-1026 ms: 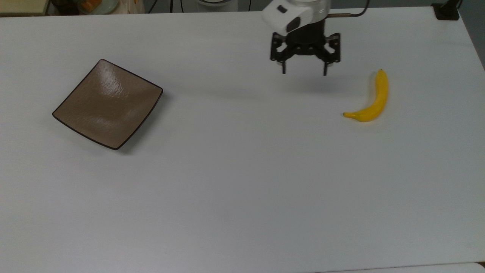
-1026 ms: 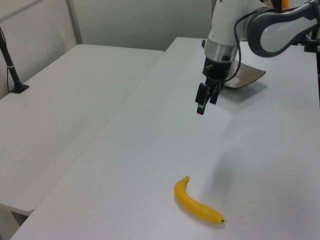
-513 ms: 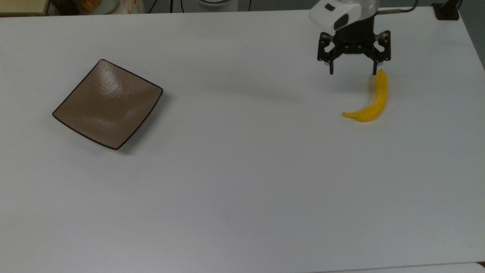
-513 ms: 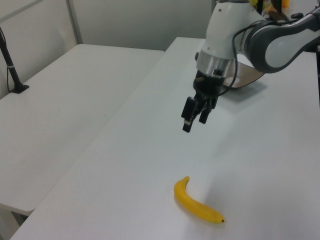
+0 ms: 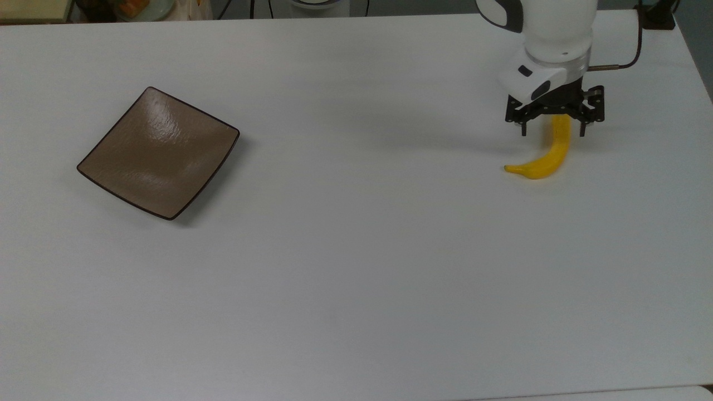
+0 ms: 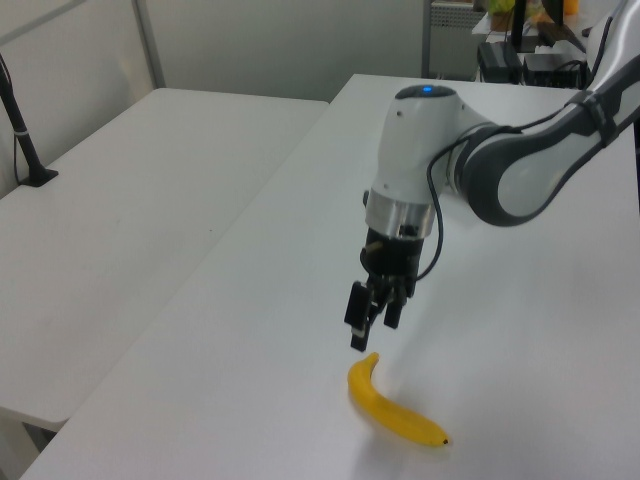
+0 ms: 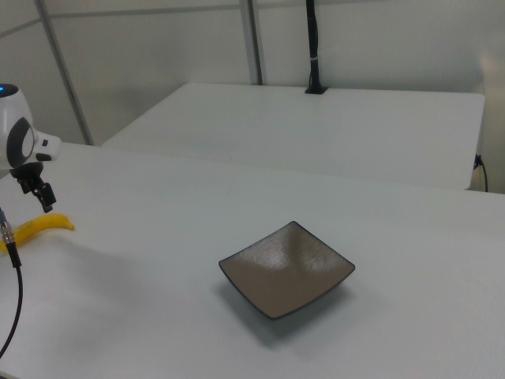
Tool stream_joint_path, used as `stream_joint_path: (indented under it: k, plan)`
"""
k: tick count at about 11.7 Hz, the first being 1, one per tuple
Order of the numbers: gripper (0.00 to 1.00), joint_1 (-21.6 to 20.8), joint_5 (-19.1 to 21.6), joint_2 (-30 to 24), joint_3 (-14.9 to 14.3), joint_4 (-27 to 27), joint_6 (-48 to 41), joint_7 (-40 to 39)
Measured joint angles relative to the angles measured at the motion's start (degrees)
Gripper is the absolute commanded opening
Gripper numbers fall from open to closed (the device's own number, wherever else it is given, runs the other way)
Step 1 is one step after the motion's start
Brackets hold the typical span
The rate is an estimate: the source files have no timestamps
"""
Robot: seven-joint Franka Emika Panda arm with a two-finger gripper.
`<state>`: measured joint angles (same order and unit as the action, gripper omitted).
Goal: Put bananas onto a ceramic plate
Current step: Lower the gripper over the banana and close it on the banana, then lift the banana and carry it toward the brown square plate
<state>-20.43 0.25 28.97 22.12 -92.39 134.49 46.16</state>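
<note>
A yellow banana (image 5: 543, 160) lies on the white table at the top view's right, also seen in the left view (image 6: 395, 410) and the right view (image 7: 39, 227). My gripper (image 5: 552, 132) is open, its fingers standing either side of the banana's far end in the top view. In the left view the gripper (image 6: 373, 330) hangs just above the banana's stem end, without touching it. The square brown ceramic plate (image 5: 159, 151) sits with nothing on it far off at the top view's left, and near the middle of the right view (image 7: 286, 268).
A second white table (image 6: 130, 200) adjoins this one, with a black post (image 6: 20, 120) standing on it. Clutter (image 5: 133, 8) lies beyond the table's far edge at the top view's upper left. A cable (image 5: 615, 67) runs off the wrist.
The gripper has travelled to the top view's right and come down, from over bare table to above the banana's far end. It stayed open. Banana and plate have not moved.
</note>
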Motion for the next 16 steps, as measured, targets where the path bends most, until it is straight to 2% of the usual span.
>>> stream_joint_path:
  k: [5, 6, 7, 9, 10, 12, 16]
  plan:
    - [1.00, -4.3, -1.3, 4.9, 0.0, 1.8, 1.4, 1.6]
    - [0.95, -5.1, -1.3, 5.7, 0.0, 2.1, 2.3, 1.6]
    - [0.89, -5.4, -1.3, 6.1, 0.0, 2.3, 2.5, 1.6]
    - [0.38, -5.5, -1.4, 7.5, 0.0, 2.3, 3.6, 1.6]
    - [0.22, -5.5, -2.0, 8.8, -0.1, 2.3, 5.1, 1.6]
    - [0.12, -5.4, -2.6, 10.3, -0.1, 2.6, 6.7, 2.1]
    - [0.11, -5.4, -3.0, 10.3, -0.6, 3.5, 6.7, 3.9]
